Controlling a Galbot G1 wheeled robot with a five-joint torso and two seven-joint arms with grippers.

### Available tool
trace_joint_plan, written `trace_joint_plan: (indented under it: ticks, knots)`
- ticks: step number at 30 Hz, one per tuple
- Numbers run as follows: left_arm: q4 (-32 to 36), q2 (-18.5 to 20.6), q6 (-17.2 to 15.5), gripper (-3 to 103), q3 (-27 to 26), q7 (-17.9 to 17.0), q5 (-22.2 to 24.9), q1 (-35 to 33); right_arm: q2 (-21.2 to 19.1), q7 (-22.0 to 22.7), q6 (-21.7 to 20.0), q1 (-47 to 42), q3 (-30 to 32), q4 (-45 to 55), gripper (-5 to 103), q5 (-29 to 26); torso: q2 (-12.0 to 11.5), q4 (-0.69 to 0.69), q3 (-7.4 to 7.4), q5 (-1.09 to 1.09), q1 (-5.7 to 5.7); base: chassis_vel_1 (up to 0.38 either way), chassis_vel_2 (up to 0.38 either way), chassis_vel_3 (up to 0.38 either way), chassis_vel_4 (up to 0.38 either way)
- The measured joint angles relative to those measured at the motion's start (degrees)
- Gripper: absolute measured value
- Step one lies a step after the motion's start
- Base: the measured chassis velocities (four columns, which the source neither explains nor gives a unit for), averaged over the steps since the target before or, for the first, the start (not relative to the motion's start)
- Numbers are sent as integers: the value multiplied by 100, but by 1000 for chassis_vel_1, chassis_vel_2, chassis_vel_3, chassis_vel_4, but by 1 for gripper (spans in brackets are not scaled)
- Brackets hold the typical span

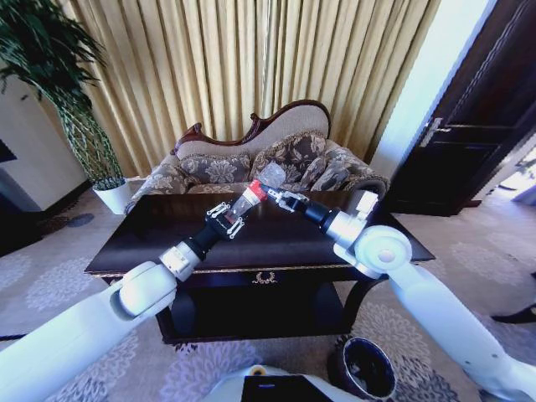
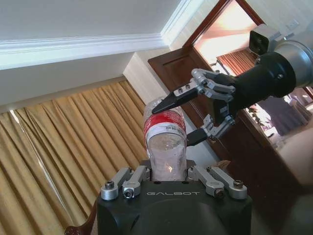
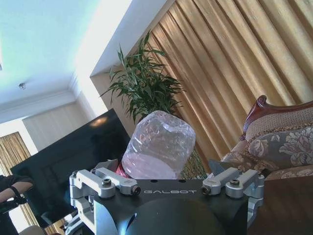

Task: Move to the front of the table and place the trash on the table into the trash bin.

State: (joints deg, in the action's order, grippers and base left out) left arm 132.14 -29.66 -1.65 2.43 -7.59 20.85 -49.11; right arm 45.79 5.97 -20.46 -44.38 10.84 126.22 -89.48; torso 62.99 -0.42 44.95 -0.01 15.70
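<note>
Jaws of our left gripper (image 1: 235, 211) clamp the bottle (image 1: 249, 199) above the table's (image 1: 159, 243) middle, sofa (image 1: 276, 163) and curtains (image 1: 251, 59) beyond, trash bin (image 1: 366, 368) below the front edge. From our left wrist, the right gripper (image 2: 188, 117) spreads wide around the bottle's far end before a door (image 2: 171, 68); from our right wrist, the bottle's base sits between those fingers (image 3: 120, 183), plant (image 3: 144, 90) behind.

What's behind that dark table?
Behind the table stands a floral sofa, with gold curtains further back. The left gripper, the bottle and the right gripper hide some cushions.
</note>
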Motion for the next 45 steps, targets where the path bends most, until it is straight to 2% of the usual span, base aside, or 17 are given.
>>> trace_joint_plan:
  ticks: [5,7,11,12,17,18,21,25,28,31,33,35,37,38,41,43,45]
  knots:
    - [43,38,0,28,-3,57,-2,-79,16,-19,-2,0,-9,-9,103,9,0,0,0,0,0,0,0,0,0]
    - [44,40,0,28,-8,62,-6,-104,16,-28,-2,-6,-7,-9,99,11,0,0,0,0,0,0,0,0,0]
    - [61,69,6,28,-36,68,-18,-167,4,-87,-2,-52,37,-8,88,34,0,0,0,0,0,0,0,0,0]
    - [61,69,6,28,-36,68,-18,-167,4,-87,-2,-52,37,-8,88,34,0,0,0,0,0,0,0,0,0]
    - [71,99,9,28,-54,68,-19,-182,-16,-189,4,-136,94,34,61,90,0,-1,0,0,0,0,0,0,0]
    - [71,99,9,28,-54,68,-19,-182,-16,-189,4,-136,94,34,61,90,0,-1,0,0,0,0,0,0,0]
    - [99,106,15,28,-96,65,-19,-234,-33,-231,9,-185,134,52,52,119,0,0,0,0,0,0,0,0,0]
    - [134,107,16,28,-145,65,-14,-306,-47,-254,10,-212,151,66,48,136,0,0,0,0,0,0,0,0,0]
    - [167,111,19,28,-201,-15,-19,-458,-51,-269,10,-246,157,84,39,143,0,0,0,0,0,0,0,0,0]
    - [183,111,40,27,-273,-101,-39,-584,-53,-272,10,-266,163,106,37,144,0,0,0,0,0,0,0,0,0]
    - [190,111,27,38,-411,-160,-42,-720,-63,-274,11,-292,184,130,37,147,0,0,0,0,0,0,0,0,0]
    - [185,112,20,38,-480,-181,-42,-781,-69,-273,14,-305,202,133,36,150,0,0,0,0,0,0,0,0,0]
    - [170,133,8,49,-598,-211,-40,-896,-77,-272,18,-317,225,135,31,153,0,0,0,0,0,0,0,0,0]
    - [170,133,8,49,-598,-211,-40,-896,-77,-272,18,-317,225,135,31,153,0,0,0,0,0,0,0,0,0]
    - [186,155,-4,65,-731,-230,-37,-1069,-76,-268,17,-344,250,133,26,160,0,0,0,-1,0,0,0,0,0]
    - [194,156,-4,65,-743,-232,-36,-1094,-75,-265,17,-360,261,132,26,163,0,0,0,0,0,0,0,0,0]
    - [217,154,-4,76,-752,-234,-36,-1137,-75,-261,16,-394,289,134,26,171,0,0,0,0,0,0,0,0,0]
